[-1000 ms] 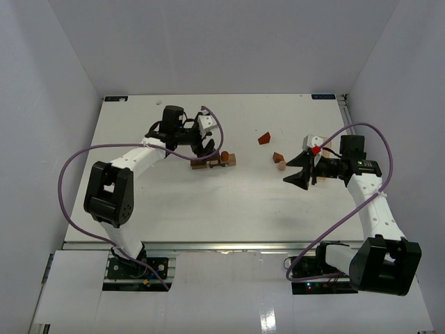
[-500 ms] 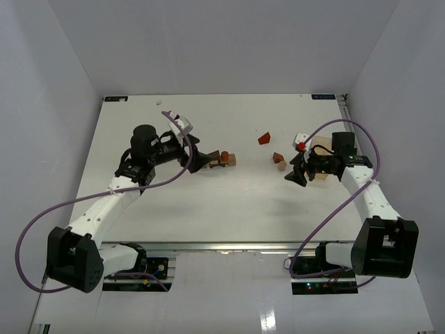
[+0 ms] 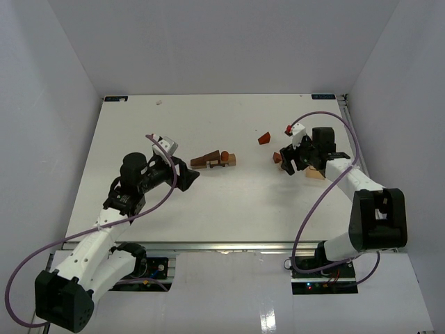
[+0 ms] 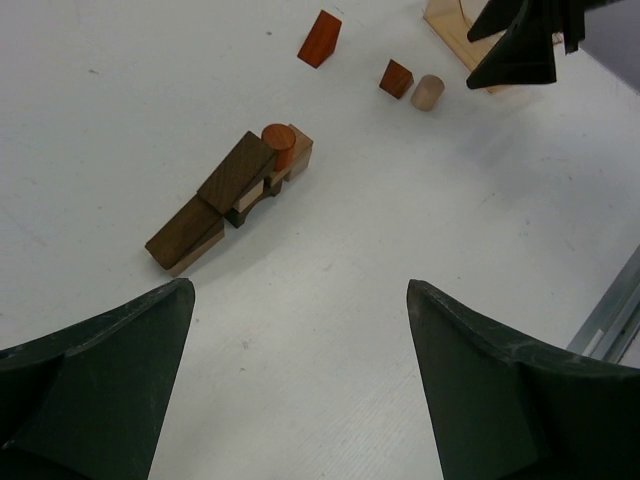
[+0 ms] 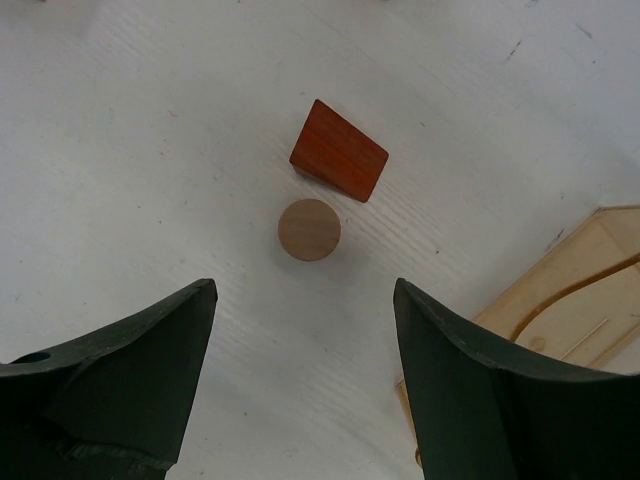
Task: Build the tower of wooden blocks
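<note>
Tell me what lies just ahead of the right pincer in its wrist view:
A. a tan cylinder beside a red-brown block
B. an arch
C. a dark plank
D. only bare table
A: the cylinder stands on end beside the block, both just beyond the tips of the open, empty right pincer.

Cylinder (image 5: 309,229) just beside wedge (image 5: 339,164), block tower (image 3: 214,161) left

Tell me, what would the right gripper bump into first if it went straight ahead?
Probably the tan cylinder, which stands centred ahead of the right gripper and its open jaws. The reddish-brown wedge lies just beyond it. Depth is hard to judge.
</note>
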### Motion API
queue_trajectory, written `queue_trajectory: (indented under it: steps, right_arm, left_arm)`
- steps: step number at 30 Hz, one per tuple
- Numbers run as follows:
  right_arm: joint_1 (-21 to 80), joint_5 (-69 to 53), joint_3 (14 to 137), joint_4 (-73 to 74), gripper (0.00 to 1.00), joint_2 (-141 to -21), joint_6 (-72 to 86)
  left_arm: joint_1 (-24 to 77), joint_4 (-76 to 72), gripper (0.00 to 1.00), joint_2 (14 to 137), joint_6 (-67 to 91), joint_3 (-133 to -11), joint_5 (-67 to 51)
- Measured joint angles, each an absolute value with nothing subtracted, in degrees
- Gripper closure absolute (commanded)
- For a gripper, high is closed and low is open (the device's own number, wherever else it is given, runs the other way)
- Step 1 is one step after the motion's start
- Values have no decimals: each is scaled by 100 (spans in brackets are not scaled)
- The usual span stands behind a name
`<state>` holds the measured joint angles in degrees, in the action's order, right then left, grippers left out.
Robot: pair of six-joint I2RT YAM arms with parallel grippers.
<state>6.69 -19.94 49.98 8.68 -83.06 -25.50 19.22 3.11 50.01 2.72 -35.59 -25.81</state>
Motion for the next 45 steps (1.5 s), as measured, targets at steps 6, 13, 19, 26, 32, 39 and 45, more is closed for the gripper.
queue_trajectory:
  steps: [6, 13, 19, 26, 32, 39, 45]
  right_arm:
    - [892, -1657, 5002, 627, 27, -8761, -1969]
    - [950, -1404, 5128, 482, 32, -9138, -1655]
    - [950, -1362, 5282, 437, 38, -9436, -1533]
    - [951, -1368, 5362, 409, 41, -9578, -1491]
    - [950, -1389, 5387, 395, 45, -9686, -1444]
    - [950, -1398, 5393, 375, 54, -9740, -1430]
    - [950, -1427, 5393, 332, 73, -9758, -1491]
  left_arm:
    - [1922, 313, 2, 4800, 260, -3559, -2268]
    - [1922, 347, 2, 4766, 256, -3559, -2149]
    - [1922, 349, 2, 4766, 242, -3559, -2147]
    - [1922, 351, 2, 4766, 239, -3559, -2147]
    - [1922, 351, 2, 4766, 239, -3559, -2147]
    - [1922, 353, 2, 4766, 239, -3559, -2149]
    - [1922, 372, 2, 4766, 239, -3559, -2150]
